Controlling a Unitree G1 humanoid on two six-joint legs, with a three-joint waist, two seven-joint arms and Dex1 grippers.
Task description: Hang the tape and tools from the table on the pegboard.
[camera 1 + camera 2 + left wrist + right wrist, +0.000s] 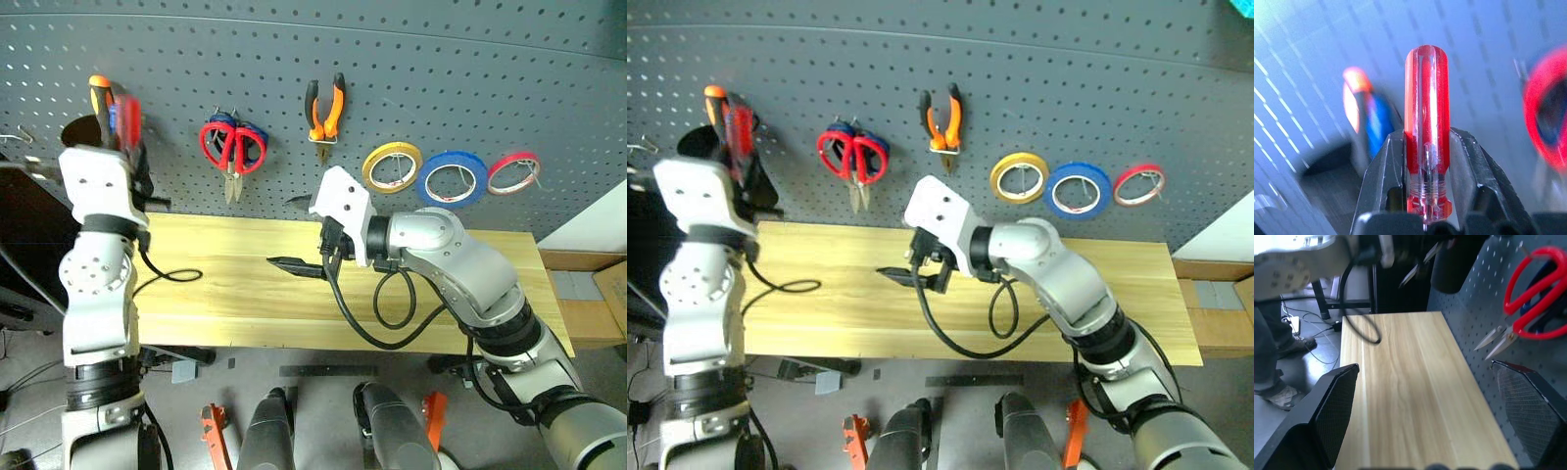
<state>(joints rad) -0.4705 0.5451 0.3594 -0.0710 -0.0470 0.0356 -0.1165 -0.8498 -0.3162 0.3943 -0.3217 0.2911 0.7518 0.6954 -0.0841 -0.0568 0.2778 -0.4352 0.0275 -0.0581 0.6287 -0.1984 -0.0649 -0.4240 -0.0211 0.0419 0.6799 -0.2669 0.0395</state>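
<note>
At the upper left of the head view the left gripper (pixel 125 132) is raised against the pegboard (pixel 411 59), its two black fingers (pixel 1383 171) clamped on the red-handled screwdriver (pixel 1427 122). The clear red handle stands up between the jaws in the left wrist view; behind it, blurred, is another tool with an orange and blue handle (pixel 1364 110), already on the board.

The right gripper (pixel 299 250) hovers over the middle of the table (pixel 235 294), pointing toward the left of the frame with its jaws spread wide and nothing between them. In the right wrist view bare light wood lies between its fingers (pixel 1332 411).

On the pegboard, left of centre, the red-handled scissors (pixel 227 147) hang together with the blue-handled scissors (pixel 253 137), blades down. To their right, at upper centre, the pliers (pixel 324 110) hang with orange-and-black handles up. Further right three rolls hang in a row: the yellow tape roll (pixel 392 166), the blue tape roll (pixel 452 178) and the red tape roll (pixel 513 172).

A person's legs and shoes (pixel 1276 377) stand on the floor to the left of the table in the right wrist view.
</note>
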